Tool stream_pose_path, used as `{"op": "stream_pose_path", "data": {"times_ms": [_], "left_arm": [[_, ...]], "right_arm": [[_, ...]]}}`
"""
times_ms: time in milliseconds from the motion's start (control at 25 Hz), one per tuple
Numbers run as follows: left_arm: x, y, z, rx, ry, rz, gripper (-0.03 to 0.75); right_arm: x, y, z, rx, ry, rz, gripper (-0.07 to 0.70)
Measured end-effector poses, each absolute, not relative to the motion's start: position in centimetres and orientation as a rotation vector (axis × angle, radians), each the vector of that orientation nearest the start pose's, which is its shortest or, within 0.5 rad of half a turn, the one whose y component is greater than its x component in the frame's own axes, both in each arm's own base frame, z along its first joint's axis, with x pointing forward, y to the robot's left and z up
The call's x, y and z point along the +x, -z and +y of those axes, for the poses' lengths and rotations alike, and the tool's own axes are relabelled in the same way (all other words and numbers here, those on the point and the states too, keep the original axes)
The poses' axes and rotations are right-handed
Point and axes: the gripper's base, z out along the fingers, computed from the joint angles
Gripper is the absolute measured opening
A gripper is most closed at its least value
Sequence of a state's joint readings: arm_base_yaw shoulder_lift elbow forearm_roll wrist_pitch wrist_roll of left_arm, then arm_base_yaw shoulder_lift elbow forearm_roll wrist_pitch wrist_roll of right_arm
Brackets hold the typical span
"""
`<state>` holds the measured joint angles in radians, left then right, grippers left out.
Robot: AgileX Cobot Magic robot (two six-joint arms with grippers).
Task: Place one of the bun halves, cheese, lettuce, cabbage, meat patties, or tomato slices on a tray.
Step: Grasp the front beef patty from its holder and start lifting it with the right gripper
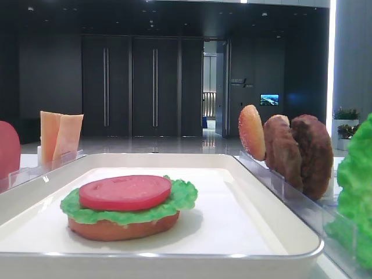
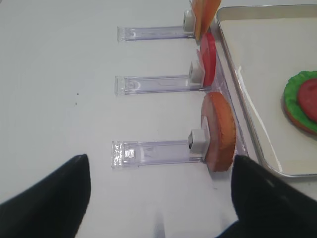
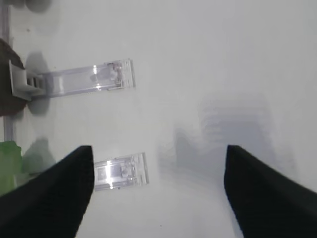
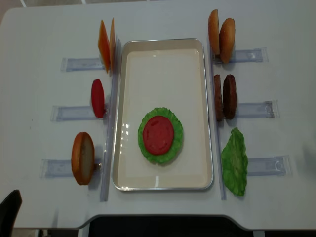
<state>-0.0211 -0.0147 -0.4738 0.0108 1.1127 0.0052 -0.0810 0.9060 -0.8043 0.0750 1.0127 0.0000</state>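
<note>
The white tray (image 4: 163,54) holds a stack: a bun half (image 1: 122,228), lettuce (image 4: 174,148) and a tomato slice (image 4: 158,135) on top. In the racks left of it stand cheese (image 4: 106,44), a tomato slice (image 4: 98,98) and a bun half (image 2: 220,131). On the right stand bun halves (image 4: 221,34), meat patties (image 4: 224,96) and lettuce (image 4: 234,163). Cabbage is out of view. My left gripper (image 2: 159,161) hangs open and empty over the table, just short of the near bun half's rack. My right gripper (image 3: 158,148) is open and empty above bare table.
Clear plastic racks (image 4: 254,165) stretch outward from both long sides of the tray. Two rack ends (image 3: 121,171) lie under my right gripper, with lettuce (image 3: 7,166) at that view's left edge. The table's front edge (image 4: 158,217) is close in front of the tray.
</note>
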Motion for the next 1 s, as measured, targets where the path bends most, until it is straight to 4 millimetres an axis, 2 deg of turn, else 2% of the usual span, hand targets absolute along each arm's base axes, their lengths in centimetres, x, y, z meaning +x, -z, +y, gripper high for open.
{"op": "stream_pose_path", "data": {"times_ms": [280, 520, 680, 1000], "left_arm": [[-0.6, -26.6, 0.1, 0.027, -0.004, 2.108, 0.692], [-0.6, -26.6, 0.1, 0.027, -0.004, 2.108, 0.692], [-0.6, -26.6, 0.1, 0.027, -0.004, 2.108, 0.692], [-0.6, -26.6, 0.1, 0.027, -0.004, 2.108, 0.692]], "right_arm": [[17.6, -32.7, -0.8, 0.132, -0.067, 2.575, 0.519], [19.9, -32.5, -1.0, 0.136, -0.068, 2.600, 0.519], [21.3, -32.3, -1.2, 0.139, -0.062, 2.547, 0.519], [21.7, -32.5, -1.2, 0.132, -0.057, 2.508, 0.510]]}}
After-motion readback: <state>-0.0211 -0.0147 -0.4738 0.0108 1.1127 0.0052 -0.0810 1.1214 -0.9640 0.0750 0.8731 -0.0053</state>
